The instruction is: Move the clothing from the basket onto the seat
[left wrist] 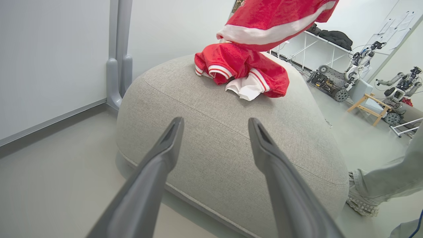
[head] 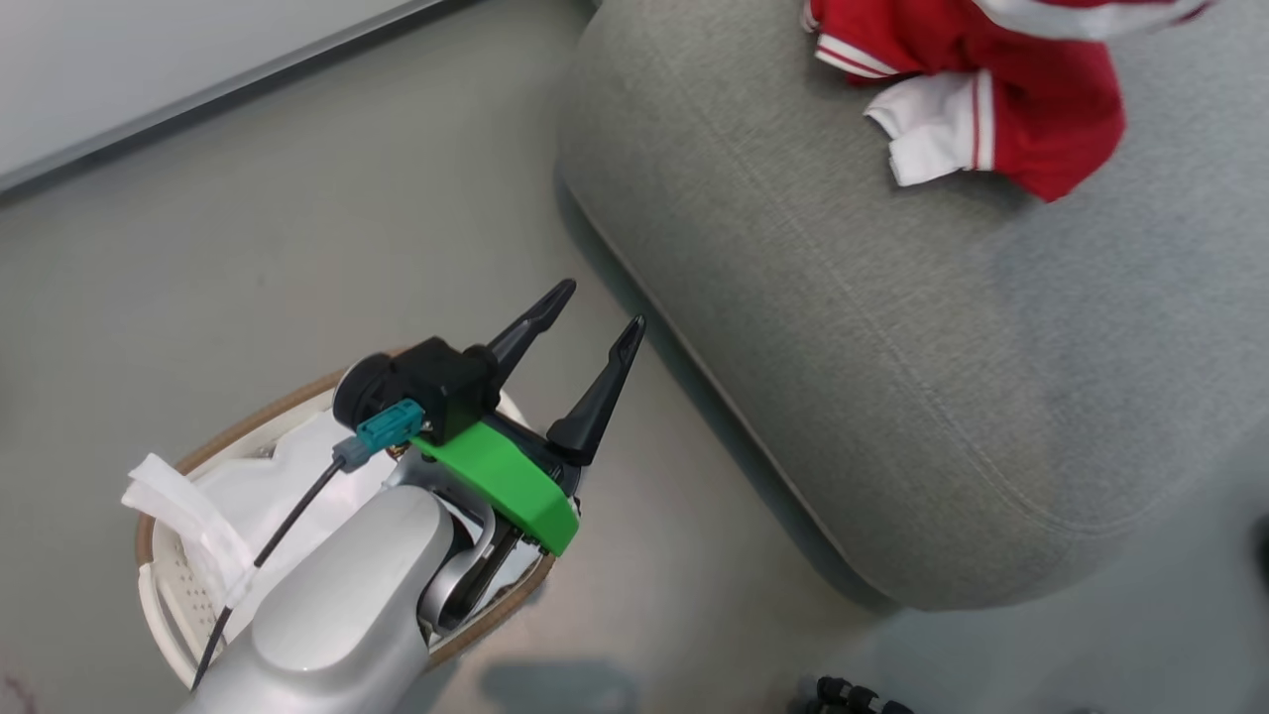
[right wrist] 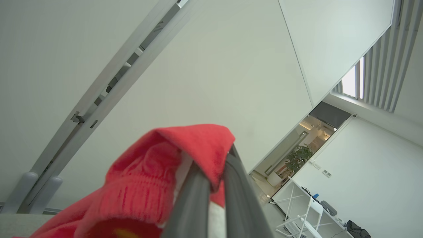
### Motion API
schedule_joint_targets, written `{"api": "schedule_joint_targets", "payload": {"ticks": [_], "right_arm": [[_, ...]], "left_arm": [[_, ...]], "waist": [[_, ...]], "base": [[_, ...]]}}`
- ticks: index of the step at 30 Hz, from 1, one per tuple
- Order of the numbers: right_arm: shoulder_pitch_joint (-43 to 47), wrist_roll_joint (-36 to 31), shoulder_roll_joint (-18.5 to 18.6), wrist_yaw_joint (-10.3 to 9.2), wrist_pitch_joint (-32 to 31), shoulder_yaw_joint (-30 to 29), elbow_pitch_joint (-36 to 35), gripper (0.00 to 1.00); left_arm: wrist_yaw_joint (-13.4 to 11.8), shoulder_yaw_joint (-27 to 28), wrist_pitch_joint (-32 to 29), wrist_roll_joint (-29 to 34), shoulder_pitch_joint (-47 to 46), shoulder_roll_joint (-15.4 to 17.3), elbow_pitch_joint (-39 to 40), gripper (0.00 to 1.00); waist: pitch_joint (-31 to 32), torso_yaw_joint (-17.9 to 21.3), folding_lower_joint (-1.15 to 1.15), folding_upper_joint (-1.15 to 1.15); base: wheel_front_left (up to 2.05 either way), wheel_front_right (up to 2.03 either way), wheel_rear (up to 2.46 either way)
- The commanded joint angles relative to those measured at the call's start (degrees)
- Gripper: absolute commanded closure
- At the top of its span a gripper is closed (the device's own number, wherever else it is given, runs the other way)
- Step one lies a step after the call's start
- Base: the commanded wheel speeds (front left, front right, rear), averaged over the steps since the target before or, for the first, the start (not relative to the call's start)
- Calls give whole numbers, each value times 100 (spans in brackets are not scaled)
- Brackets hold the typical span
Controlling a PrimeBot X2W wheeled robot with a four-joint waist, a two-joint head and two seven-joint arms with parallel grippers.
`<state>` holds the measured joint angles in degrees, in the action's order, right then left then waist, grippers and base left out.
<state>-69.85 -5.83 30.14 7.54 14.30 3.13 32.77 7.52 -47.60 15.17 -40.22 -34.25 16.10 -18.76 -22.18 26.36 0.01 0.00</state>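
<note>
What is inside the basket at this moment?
A white liner lies inside the basket. The left gripper and its arm cover much of it, so anything beneath them cannot be seen.

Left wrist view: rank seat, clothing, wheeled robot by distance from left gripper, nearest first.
1. seat, directly ahead of the left gripper and its open fingers.
2. clothing, on the seat's top, beyond.
3. wheeled robot, on the floor far right, behind the seat.
</note>
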Motion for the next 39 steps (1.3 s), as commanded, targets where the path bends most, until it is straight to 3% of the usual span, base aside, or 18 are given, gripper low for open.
{"api": "schedule_joint_targets", "payload": {"ticks": [1,10,18,20,21,22,33,39], "right_arm": [[-37,-45,-17,-10,-2,-134,155,100],[647,-475,-375,-10,59,-1223,1191,100],[1376,-816,-909,-10,90,-2316,1700,100],[1599,-893,-1075,-9,92,-2522,1625,60],[1725,-929,-1139,-9,92,-2594,1572,46],[1863,-930,-1223,-10,93,-2689,1469,0],[3102,-874,-1802,-9,95,-2720,536,0],[3800,-515,-1965,-9,95,-2322,-89,0]], "left_arm": [[-7,-15,-4,-9,-152,83,15,0],[-7,-92,-4,-45,-449,295,38,0],[-7,-55,-4,-80,-328,395,25,0],[-7,-42,-4,-95,-279,391,-8,0],[-7,-37,-4,-107,-264,377,-24,0],[-7,-21,-4,-108,-254,359,-46,0],[-7,185,-4,-134,99,136,-284,0],[-7,543,-5,1,398,-72,-387,0]], "waist": [[-562,-529,-1,0],[-1253,-1047,-1,0],[-1374,-1107,-1,0],[-1318,-1070,-1,0],[-1288,-1054,-1,0],[-1235,-1026,-1,0],[-456,-810,-1,0],[49,-915,-1,0]], "base": [[0,0,0],[0,0,0],[0,0,0],[0,0,0],[0,0,0],[0,0,0],[0,0,0],[0,0,0]]}}
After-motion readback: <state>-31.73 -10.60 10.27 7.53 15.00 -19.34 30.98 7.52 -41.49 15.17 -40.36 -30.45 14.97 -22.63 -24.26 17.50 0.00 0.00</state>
